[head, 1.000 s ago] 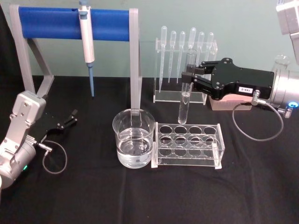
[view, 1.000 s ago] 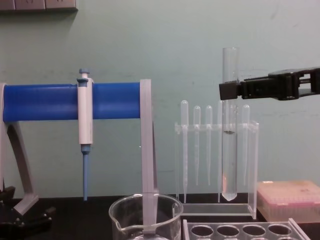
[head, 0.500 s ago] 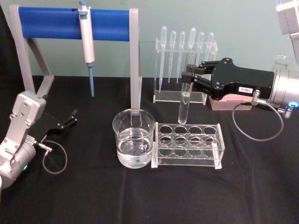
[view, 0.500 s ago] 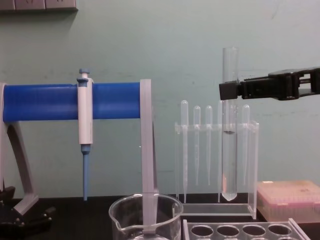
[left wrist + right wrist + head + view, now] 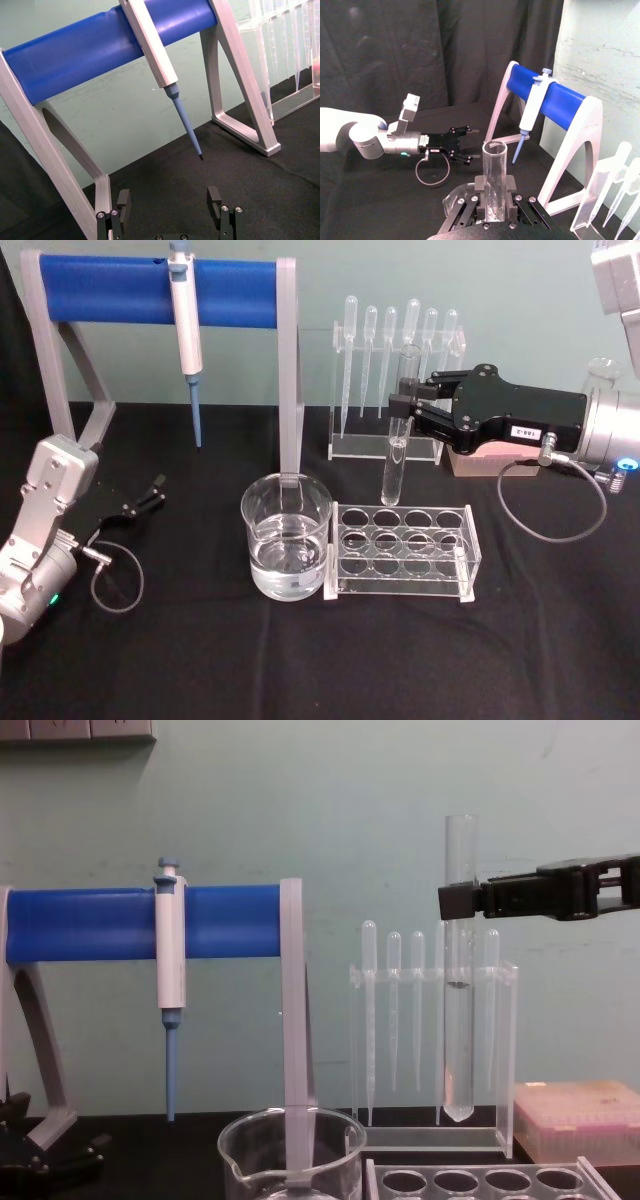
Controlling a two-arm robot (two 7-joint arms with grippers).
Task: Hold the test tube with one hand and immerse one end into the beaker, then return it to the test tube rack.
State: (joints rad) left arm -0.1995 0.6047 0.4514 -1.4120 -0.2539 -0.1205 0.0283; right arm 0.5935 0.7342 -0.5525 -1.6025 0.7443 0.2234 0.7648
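The test tube (image 5: pixel 399 430) hangs upright above the table, behind the clear rack and to the right of the beaker (image 5: pixel 287 537). My right gripper (image 5: pixel 404 408) is shut on its upper part, below the open rim. In the chest view the test tube (image 5: pixel 459 1010) has its round bottom about level with the beaker (image 5: pixel 291 1157) rim. The right wrist view looks down on the test tube (image 5: pixel 494 167) between the right gripper (image 5: pixel 495 194) fingers. The beaker holds clear liquid. My left gripper (image 5: pixel 148 496) rests open near the table at the left, also seen as the left gripper (image 5: pixel 169 202).
A clear rack with round holes (image 5: pixel 402 550) stands right of the beaker. A grey stand with a blue bar (image 5: pixel 120 290) holds a blue-tipped pipette (image 5: pixel 186 335). Thin plastic pipettes (image 5: pixel 395 345) hang in a clear holder at the back. A pink box (image 5: pixel 577 1120) sits behind the right gripper.
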